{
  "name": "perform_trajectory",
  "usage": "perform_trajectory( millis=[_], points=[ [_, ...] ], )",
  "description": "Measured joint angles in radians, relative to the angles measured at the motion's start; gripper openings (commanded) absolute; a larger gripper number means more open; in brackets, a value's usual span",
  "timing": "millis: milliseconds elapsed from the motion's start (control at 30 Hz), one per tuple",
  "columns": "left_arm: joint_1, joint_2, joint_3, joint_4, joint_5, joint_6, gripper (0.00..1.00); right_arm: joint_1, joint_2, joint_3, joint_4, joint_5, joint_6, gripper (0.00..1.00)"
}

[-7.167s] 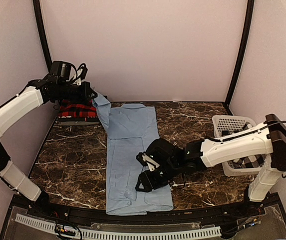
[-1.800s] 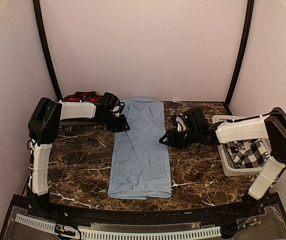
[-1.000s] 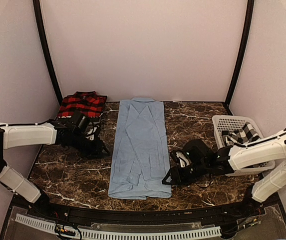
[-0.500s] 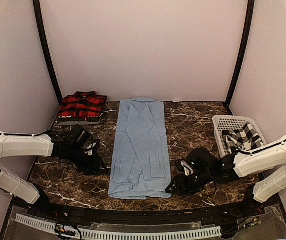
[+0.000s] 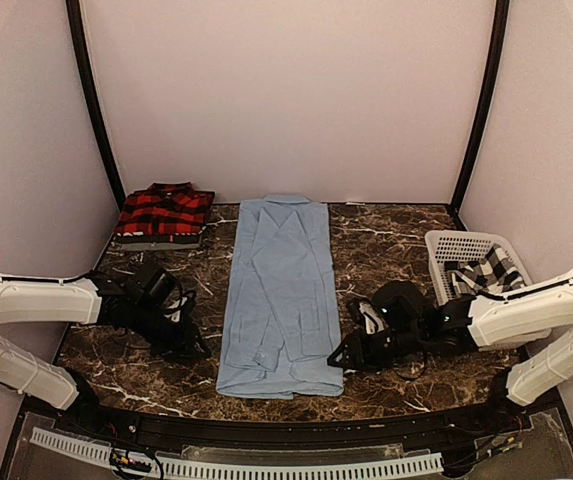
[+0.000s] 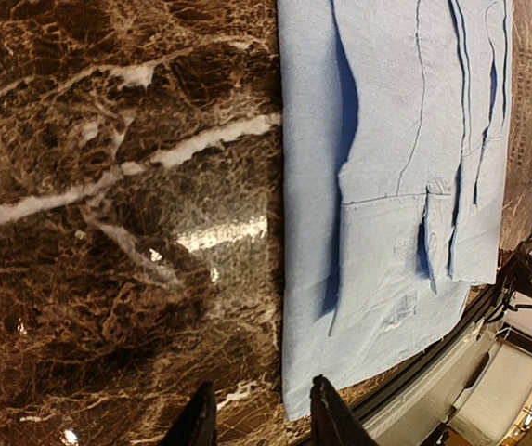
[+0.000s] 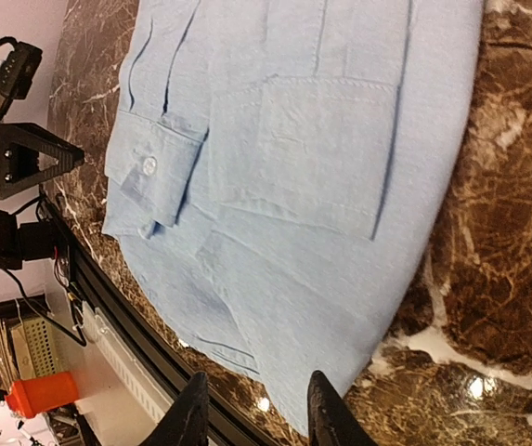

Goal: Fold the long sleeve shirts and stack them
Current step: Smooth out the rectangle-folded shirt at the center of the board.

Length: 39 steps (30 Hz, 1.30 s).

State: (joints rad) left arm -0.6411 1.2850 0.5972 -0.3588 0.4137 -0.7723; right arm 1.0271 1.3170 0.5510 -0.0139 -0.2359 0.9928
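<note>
Left gripper [image 5: 194,346]: jaws apart, nothing between them. Its wrist view shows bare marble and the shirt's edge in the gap between the fingertips [image 6: 325,413]. It sits low over the table [image 5: 396,250], just beside the near-left corner of the light blue shirt [image 5: 281,290]. Can't tell whether the inner finger touches the cloth edge.

Right gripper [image 5: 341,358]: jaws also apart, clamped on nothing. It's low too, just off the shirt's near-right corner. Its wrist view shows the hem edge past the fingertips [image 7: 194,409], no cloth pinched.

Light blue shirt: flat down the middle of the table, collar at the far end, hem at the near edge. Both sides and sleeves are folded in over the front, so it's a long narrow strip. One buttoned cuff [image 7: 149,165] lies on top near the hem.

Red-and-black plaid shirt [image 5: 164,212]: folded, far-left corner of the table, well apart from both arms.

Black-and-white checked shirt [image 5: 481,275]: bunched inside the white lattice basket [image 5: 466,238] at the right edge of the table, behind my right arm.
</note>
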Motion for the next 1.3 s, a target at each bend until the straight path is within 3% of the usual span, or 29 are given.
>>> perform_trajectory(
  millis=[333,633,900,1300],
  points=[
    [-0.010,-0.011,-0.005,-0.010,0.023,-0.003,0.33,0.014,0.182,0.037,0.071,-0.084,-0.032,0.31],
    [-0.013,-0.011,-0.005,-0.023,0.048,-0.002,0.34,0.040,0.173,-0.010,0.082,-0.130,-0.029,0.34],
    [-0.024,-0.006,-0.005,-0.042,0.088,0.006,0.40,0.040,0.085,-0.010,-0.012,-0.127,-0.031,0.35],
    [-0.068,0.058,-0.024,-0.016,0.165,0.004,0.39,0.031,0.032,-0.083,-0.019,-0.108,0.006,0.34]
  ],
)
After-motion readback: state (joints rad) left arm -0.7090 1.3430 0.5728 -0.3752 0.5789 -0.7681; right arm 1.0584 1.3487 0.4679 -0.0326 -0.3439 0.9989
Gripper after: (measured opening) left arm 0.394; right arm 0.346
